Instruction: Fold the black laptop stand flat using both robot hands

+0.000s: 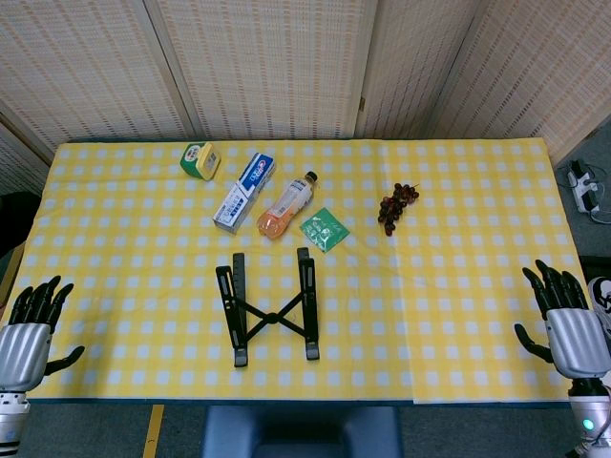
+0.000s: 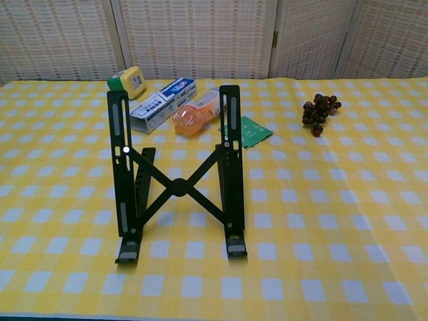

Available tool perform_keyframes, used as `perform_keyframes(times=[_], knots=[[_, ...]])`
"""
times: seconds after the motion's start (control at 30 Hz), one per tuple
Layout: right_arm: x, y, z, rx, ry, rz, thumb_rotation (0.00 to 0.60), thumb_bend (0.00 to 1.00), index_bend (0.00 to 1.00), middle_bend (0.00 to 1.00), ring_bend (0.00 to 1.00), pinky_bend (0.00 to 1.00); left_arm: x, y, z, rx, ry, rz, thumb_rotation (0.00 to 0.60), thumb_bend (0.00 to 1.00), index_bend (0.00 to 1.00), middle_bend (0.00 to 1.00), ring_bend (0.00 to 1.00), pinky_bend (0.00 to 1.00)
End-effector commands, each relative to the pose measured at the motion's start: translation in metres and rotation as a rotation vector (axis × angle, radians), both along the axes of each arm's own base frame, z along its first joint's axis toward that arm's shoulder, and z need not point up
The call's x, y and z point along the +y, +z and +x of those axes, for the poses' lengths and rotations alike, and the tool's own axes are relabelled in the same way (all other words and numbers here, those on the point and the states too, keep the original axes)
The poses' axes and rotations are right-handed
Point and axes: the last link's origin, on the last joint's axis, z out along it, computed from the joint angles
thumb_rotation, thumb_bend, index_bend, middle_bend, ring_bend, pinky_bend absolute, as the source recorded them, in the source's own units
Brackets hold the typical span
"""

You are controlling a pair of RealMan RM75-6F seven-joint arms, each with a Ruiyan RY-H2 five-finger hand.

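The black laptop stand (image 1: pixel 268 307) (image 2: pixel 177 174) stands unfolded near the table's front edge, its two side rails raised and joined by a crossed brace. My left hand (image 1: pixel 31 329) hovers at the table's front left corner, fingers apart and holding nothing. My right hand (image 1: pixel 565 320) hovers at the front right corner, also spread and holding nothing. Both hands are far from the stand. The chest view shows neither hand.
Behind the stand lie a blue-white box (image 1: pixel 244 192) (image 2: pixel 162 105), an orange drink bottle (image 1: pixel 286 205) (image 2: pixel 197 116), a green packet (image 1: pixel 325 230) (image 2: pixel 249 131), a green-yellow tape measure (image 1: pixel 200 160) (image 2: pixel 128 81) and dark grapes (image 1: pixel 396 206) (image 2: pixel 319 112). A yellow checked cloth (image 1: pixel 458 315) covers the table.
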Motion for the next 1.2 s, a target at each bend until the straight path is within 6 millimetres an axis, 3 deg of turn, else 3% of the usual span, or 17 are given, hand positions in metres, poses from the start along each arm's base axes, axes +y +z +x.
perform_keyframes(times=[0.03,0.47,0.77,1.2], knots=[[0.000,0.001,0.001,-0.001,0.000,0.001,0.600,0.36,0.00,0.00,0.00,0.00,0.001,-0.002,-0.001,-0.004,0.000,-0.001,0.600,0.20,0.11,0.04,0.01,0.00],[0.001,0.002,0.004,-0.019,0.014,0.008,0.600,0.36,0.00,0.00,0.00,0.00,0.013,-0.008,0.006,-0.071,-0.045,-0.034,0.600,0.20,0.11,0.05,0.03,0.00],[-0.003,0.004,0.011,-0.019,0.042,0.014,0.600,0.36,0.00,0.00,0.00,0.00,0.058,-0.024,0.030,-0.297,-0.092,-0.235,0.600,0.20,0.10,0.10,0.07,0.00],[-0.003,0.000,0.014,-0.023,0.049,0.030,0.600,0.36,0.00,0.00,0.00,0.00,0.127,-0.067,0.069,-0.649,-0.029,-0.536,0.600,0.20,0.07,0.10,0.06,0.02]])
